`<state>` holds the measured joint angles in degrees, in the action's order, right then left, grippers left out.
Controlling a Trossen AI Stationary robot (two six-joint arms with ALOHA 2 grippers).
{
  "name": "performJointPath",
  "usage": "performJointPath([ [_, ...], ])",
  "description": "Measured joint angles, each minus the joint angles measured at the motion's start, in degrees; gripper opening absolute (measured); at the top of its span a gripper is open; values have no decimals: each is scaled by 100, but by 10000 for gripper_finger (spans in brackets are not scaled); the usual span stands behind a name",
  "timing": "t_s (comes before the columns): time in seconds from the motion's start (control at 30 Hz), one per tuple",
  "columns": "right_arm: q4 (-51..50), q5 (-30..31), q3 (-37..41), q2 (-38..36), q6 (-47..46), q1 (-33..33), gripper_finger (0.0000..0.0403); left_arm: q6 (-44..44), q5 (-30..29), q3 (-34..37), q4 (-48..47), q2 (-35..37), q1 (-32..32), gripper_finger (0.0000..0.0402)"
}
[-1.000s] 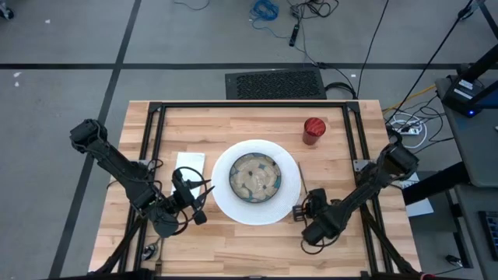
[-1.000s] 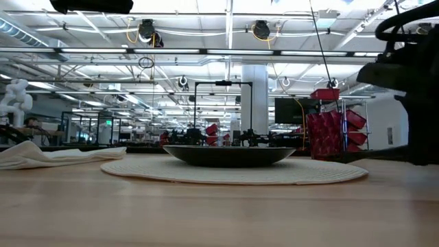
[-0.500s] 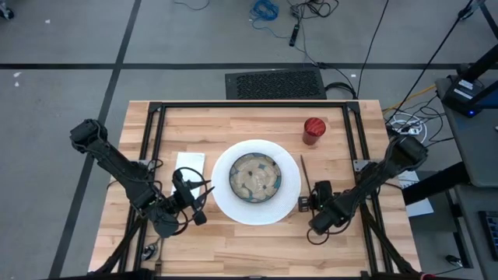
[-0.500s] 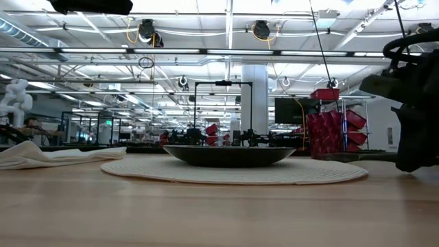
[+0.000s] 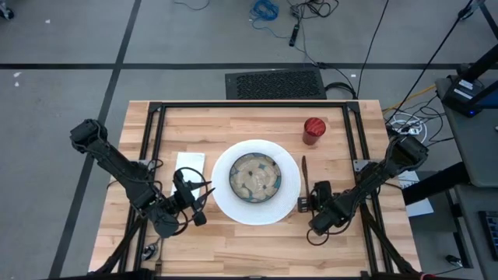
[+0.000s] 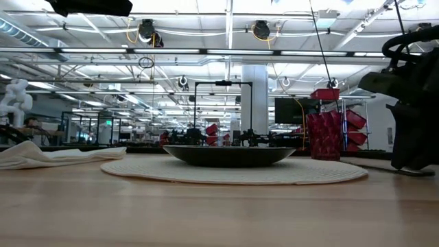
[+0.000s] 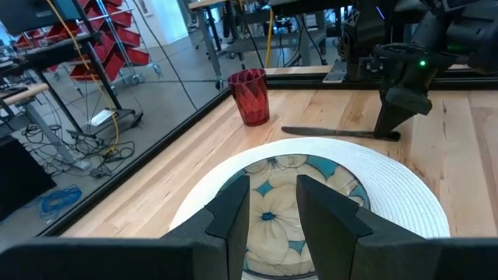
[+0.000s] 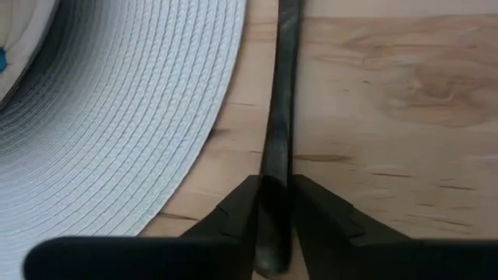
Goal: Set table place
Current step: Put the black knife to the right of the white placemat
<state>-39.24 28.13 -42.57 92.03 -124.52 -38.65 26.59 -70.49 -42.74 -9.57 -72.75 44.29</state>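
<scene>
We see placemat (image 5: 289, 194), bowl (image 5: 254, 176), napkin (image 5: 189, 162) and cup (image 5: 313, 130) placed. Our right pincer (image 8: 272, 206) straddles the knife (image 5: 304, 173) right of the placemat, probably just letting go; remaining cutlery unseen. Left pincer (image 7: 272, 210) waits apart, empty, near the worktop's (image 5: 257, 250) front-left.

We see a pale, planked wooden table (image 5: 233, 249) with a black frame; on it a round white placemat (image 5: 226, 198) ribbed in concentric rings; on the placemat a beige bowl (image 5: 255, 176) painted with teal-blue petal shapes; beside the placemat a white napkin (image 5: 187, 162); near the far corner a translucent red cup (image 5: 313, 130) with a ridged wall; a dark, near-black piece of cutlery (image 8: 278, 117) lies on the wood; both arms are dark.
</scene>
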Motion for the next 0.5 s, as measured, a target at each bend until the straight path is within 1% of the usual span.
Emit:
performJointPath([
  [0.1, -119, 5, -2, 0, 95, -1, 83, 0, -1, 0, -1, 0, -2, 95],
  [0.3, -870, 5, -2, -155, 112, 2, 112, -17, 0, 0, -3, 0, -4, 95],
  [0.4, -1000, 10, -2, -375, 245, 45, 118, -42, -1, 0, -4, 0, -9, 95],
  [0.5, -929, 89, -2, -531, 636, 128, 118, -42, -1, 0, -3, 0, -19, 95],
])
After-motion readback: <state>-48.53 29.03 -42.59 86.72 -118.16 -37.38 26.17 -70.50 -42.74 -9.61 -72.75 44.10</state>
